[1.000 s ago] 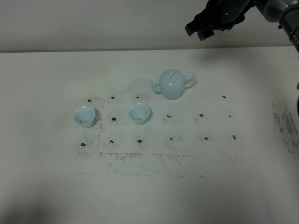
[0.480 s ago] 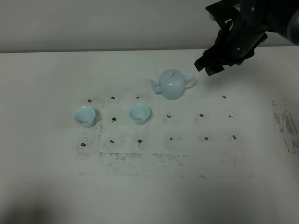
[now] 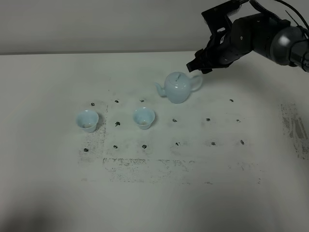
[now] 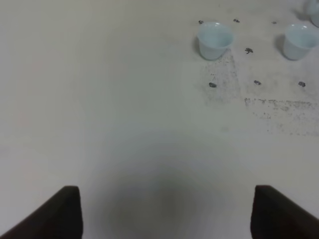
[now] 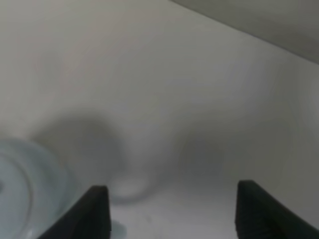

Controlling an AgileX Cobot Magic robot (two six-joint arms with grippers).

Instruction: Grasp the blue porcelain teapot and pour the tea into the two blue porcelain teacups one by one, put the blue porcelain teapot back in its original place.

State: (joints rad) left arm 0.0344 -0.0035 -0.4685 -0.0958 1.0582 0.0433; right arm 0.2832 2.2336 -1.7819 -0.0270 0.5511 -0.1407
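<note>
The blue porcelain teapot is sitting upright on the counter, with the two blue porcelain teacups standing apart nearer the camera. The right gripper is hovering just beside the teapot's handle, jaws half open, holding nothing. The left gripper is hanging partly open too, well away from the cups.

R arm: black glossy shell, grey rounded joint, thin black cable. R claw black, blocky.
</note>
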